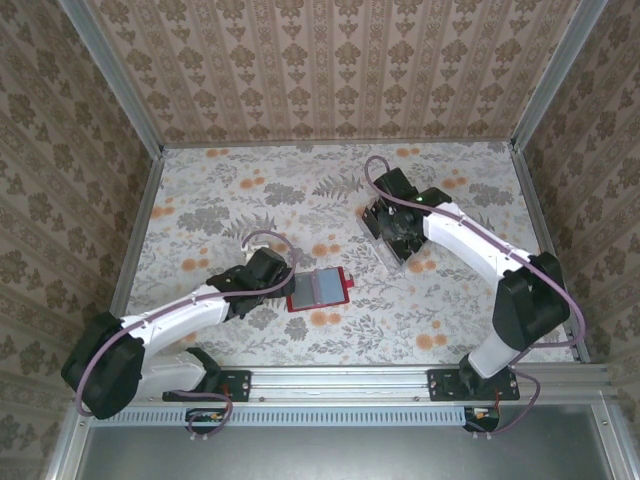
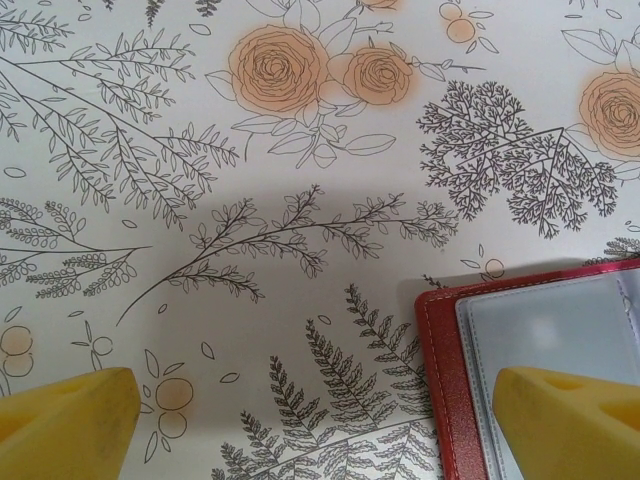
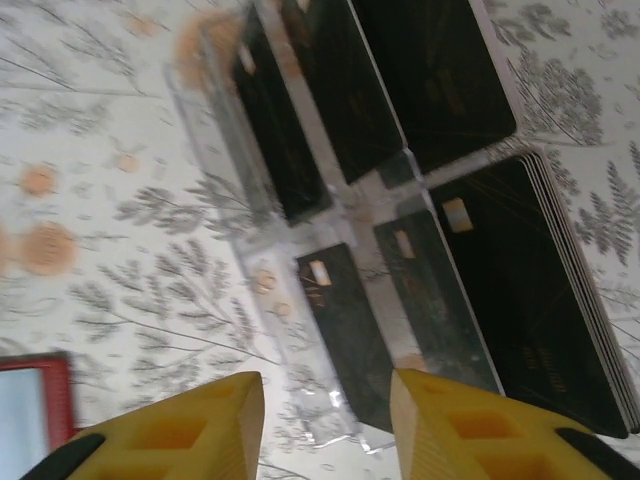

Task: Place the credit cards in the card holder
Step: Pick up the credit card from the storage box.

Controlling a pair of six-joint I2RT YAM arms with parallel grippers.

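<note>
The card holder (image 1: 318, 288) lies open on the floral table, red with grey clear pockets facing up. My left gripper (image 1: 289, 283) stands open at its left edge. In the left wrist view the card holder's red border (image 2: 440, 380) sits at the lower right, and the gripper (image 2: 315, 410) has one yellow fingertip (image 2: 560, 420) over the pocket and the other over bare table. My right gripper (image 1: 400, 240) hovers over a clear rack of black credit cards. Its fingers (image 3: 328, 395) are apart around the near end of the lowest card (image 3: 350, 330), and the right finger overlaps that card's edge.
The clear tiered rack (image 3: 262, 240) holds several more black cards, with a thick stack (image 3: 545, 300) on its right side. Metal rails and patterned walls enclose the table. The card holder's corner (image 3: 40, 400) shows at the lower left of the right wrist view.
</note>
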